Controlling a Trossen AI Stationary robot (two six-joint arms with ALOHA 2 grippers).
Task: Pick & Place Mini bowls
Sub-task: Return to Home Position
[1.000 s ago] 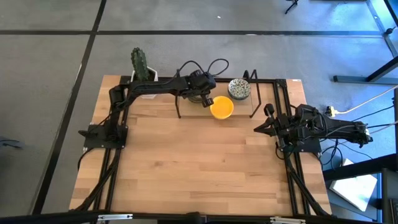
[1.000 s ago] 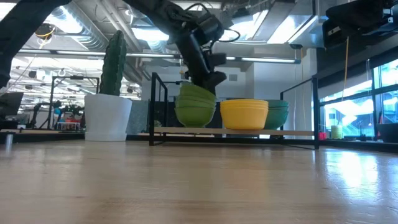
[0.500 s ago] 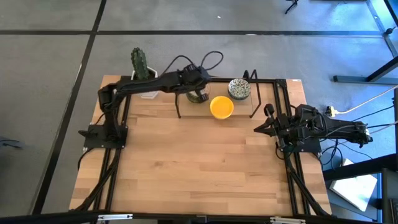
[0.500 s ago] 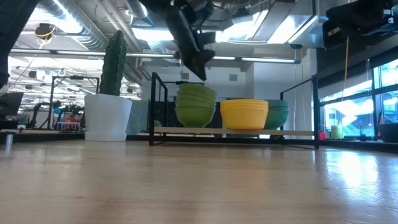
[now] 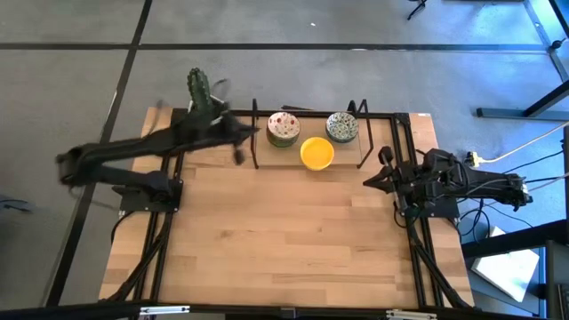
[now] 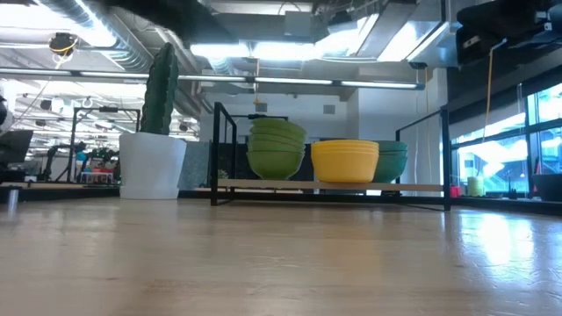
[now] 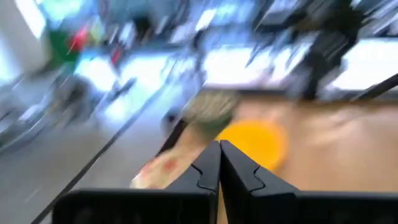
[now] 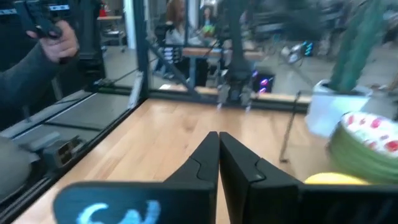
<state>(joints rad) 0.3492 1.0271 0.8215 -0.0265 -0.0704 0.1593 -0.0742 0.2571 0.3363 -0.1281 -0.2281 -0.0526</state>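
High view: mini bowls all on the shelf, left arm clear of them

I see the mini bowls (image 6: 344, 162) in 3 stacks on the shelf (image 5: 256, 151), at the 12 o'clock edge of the table (image 5: 284, 240). The row runs 9 to 3 o'clock: red-speck stack (image 5: 284, 129), yellow stack (image 5: 317, 153) a bit toward 6, then grey-green stack (image 5: 342, 127). Bowls are round, so there's no long side to line up w/.

What matters for going home: from my left gripper (image 7: 219, 149), the red-speck stack lies at approx 3 o'clock. It is near but not touching, w/ a shelf post between them. So the way home, toward 8 o'clock, leads away from the bowls. I think nothing gets bumped that way. The cactus pot (image 5: 203, 98) sits at approx 10 o'clock from the gripper, close by the arm, so I'd watch that one.

Left arm (image 5: 133, 156) is stretched out long over the 9 o'clock side, its far end out past the table edge. Left wrist view: fingers pressed together, nothing between.

Right gripper (image 8: 217, 140) waits at the 3 o'clock side & points toward 9. Its fingers are pressed together too, empty. The yellow stack is at its 10 o'clock, well apart. So the left arm is the nearer one.
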